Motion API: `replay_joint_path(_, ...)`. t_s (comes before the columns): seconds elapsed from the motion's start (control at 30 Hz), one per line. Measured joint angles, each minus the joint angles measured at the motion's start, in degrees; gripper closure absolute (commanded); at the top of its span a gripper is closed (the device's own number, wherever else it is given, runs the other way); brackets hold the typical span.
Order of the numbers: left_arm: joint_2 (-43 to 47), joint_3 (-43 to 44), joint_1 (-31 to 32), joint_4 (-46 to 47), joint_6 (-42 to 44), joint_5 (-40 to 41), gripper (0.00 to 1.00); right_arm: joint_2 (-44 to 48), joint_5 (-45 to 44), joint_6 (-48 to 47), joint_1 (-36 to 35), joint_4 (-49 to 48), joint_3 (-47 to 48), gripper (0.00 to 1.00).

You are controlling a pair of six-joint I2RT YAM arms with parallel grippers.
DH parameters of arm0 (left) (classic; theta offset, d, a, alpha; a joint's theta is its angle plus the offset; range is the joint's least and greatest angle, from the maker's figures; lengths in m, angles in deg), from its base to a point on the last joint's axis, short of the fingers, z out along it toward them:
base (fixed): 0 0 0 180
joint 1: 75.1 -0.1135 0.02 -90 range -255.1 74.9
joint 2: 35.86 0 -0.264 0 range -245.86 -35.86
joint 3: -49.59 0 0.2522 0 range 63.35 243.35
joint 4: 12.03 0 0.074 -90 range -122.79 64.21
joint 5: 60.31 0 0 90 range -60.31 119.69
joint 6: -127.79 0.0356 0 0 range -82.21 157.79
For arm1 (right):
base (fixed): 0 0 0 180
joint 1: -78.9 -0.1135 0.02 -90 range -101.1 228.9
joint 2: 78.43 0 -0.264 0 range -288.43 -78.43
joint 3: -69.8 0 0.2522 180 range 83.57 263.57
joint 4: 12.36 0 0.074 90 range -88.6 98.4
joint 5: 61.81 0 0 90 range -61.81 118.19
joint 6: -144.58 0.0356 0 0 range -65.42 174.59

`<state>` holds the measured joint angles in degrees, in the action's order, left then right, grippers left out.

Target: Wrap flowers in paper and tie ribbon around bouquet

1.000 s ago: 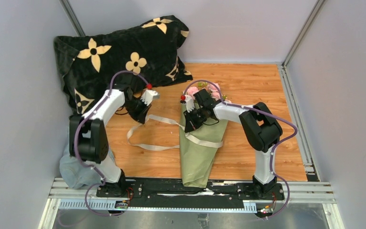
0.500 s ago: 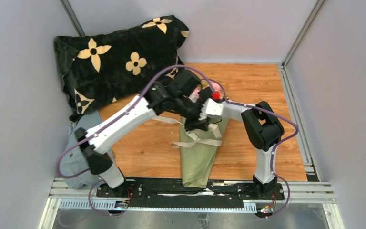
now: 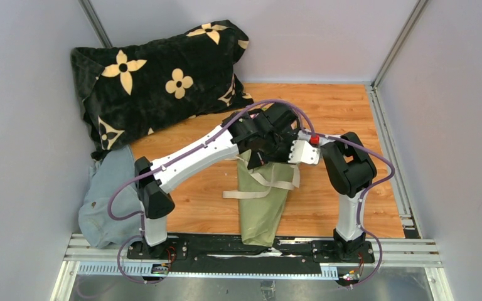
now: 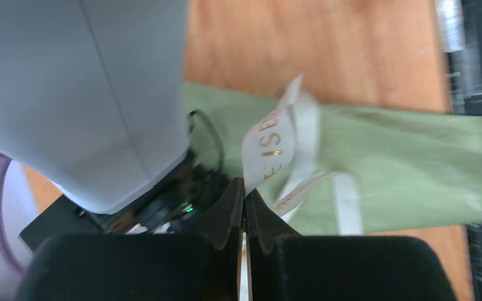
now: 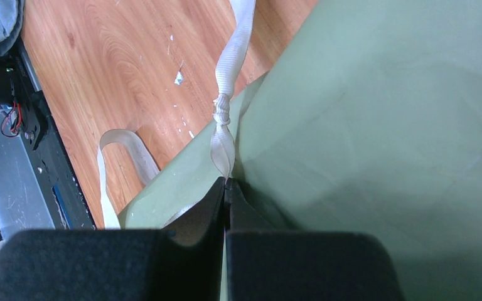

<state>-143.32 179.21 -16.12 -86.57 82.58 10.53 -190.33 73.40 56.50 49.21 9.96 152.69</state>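
Cream-beige flat fabric ribbon (image 3: pixel 238 195) now crosses the olive-green paper-wrapped bouquet (image 3: pixel 260 216) toward the wooden table's (image 3: pixel 351 113) near edge. The left gripper (image 4: pixel 245 188) has swung over to meet the right gripper (image 5: pixel 226 185). Both jaws are pinching ribbon, so the knot looks ready to be formed.

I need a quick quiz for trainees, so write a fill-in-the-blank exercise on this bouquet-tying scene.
1. The left end effector and the right end effector are each shut on the ____.
2. The bouquet is wrapped in olive-____ paper.
3. The black pillow carries tan ____ prints.
Missing words: ribbon; green; flower.
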Motion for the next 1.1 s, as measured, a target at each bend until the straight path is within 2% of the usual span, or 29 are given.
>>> replay_joint_path(0.07,1.1,-5.1,0.0,5.3,-0.5,5.7,0.86,0.0,0.0,0.0,-0.4,0.0,0.0,1.00)
replay_joint_path(0.1,1.5,-8.3,-0.3,8.1,-0.7,7.2,0.80,0.0,0.2,0.0,-0.6,0.0,0.0,1.00)
replay_joint_path(0.13,2.7,-11.8,-1.2,10.6,-0.7,9.4,0.72,0.0,0.4,-0.1,-0.5,0.1,0.0,1.00)
replay_joint_path(0.23,4.6,-18.1,-2.3,15.3,-0.6,12.9,0.37,0.0,0.7,-0.1,-0.5,0.2,0.0,1.00)
replay_joint_path(0.27,5.0,-19.0,-2.3,16.0,-0.3,13.4,0.30,0.0,0.7,-0.1,-0.5,0.2,0.0,1.00)
replay_joint_path(0.47,5.4,-22.5,-2.7,17.4,0.0,14.3,0.07,0.0,0.7,-0.2,-0.6,0.7,0.1,1.00)
replay_joint_path(0.6,7.0,-24.7,-3.5,16.7,1.7,11.9,0.05,0.0,0.7,-0.3,-0.7,0.9,0.2,1.00)
replay_joint_path(0.67,9.3,-26.4,-3.8,15.0,3.0,9.4,0.08,0.0,0.7,-0.3,-0.8,1.0,0.2,1.00)
replay_joint_path(0.73,12.0,-27.3,-4.4,12.1,4.3,6.0,0.14,0.0,0.7,-0.3,-0.9,1.2,0.2,1.00)
replay_joint_path(0.83,16.5,-27.6,-6.3,7.9,6.8,0.7,0.30,0.0,0.6,-0.3,-0.9,1.8,0.4,1.00)
replay_joint_path(0.9,19.4,-29.2,-8.0,6.7,8.6,-1.6,0.34,0.0,0.6,-0.2,-0.9,1.9,0.8,1.00)
replay_joint_path(0.97,21.6,-32.1,-9.5,5.9,11.2,-3.7,0.32,0.0,0.6,-0.2,-0.9,2.0,0.9,1.00)
replay_joint_path(1.1,20.9,-41.4,-9.6,9.3,15.6,-9.3,0.19,0.0,0.6,-0.2,-0.9,2.3,1.3,1.00)
